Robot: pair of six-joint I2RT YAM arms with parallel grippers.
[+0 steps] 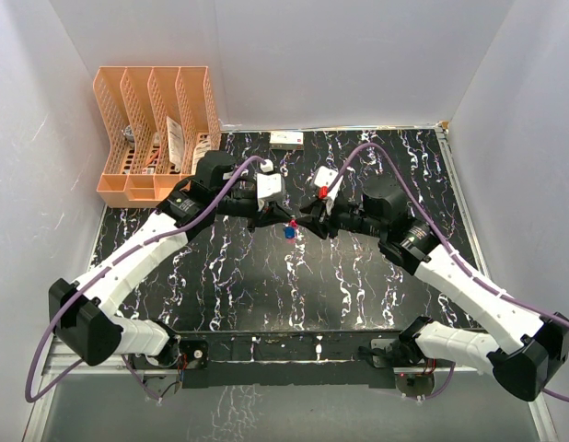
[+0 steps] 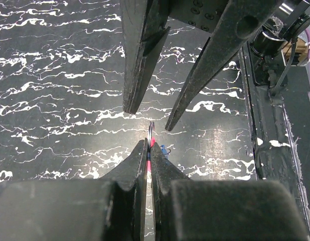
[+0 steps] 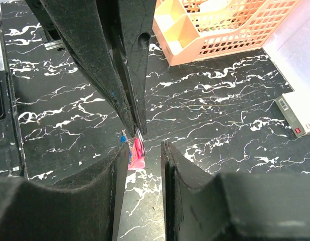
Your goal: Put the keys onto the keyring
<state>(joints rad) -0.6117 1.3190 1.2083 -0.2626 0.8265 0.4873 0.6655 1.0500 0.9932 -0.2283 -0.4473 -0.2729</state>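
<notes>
My left gripper [image 2: 149, 145] clamps the keyring [image 3: 138, 155], long axis six-to-twelve o'clock, ring end aimed at my right gripper [image 2: 150, 116], whose jaws stand apart.

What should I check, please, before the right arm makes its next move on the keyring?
1. Left gripper holds the keyring: ok, it is shut on the metal ring.
2. Metal ring is exposed: ok, it pokes out beyond the left gripper's tip.
3. Right gripper is ready: ok, it is open, holds nothing and sits close to the strap.
4. Blue key is threaded on the ring: cannot tell, it lies against the strap.
5. Silvery-white key is located: not ok, it shows in no view.
</notes>
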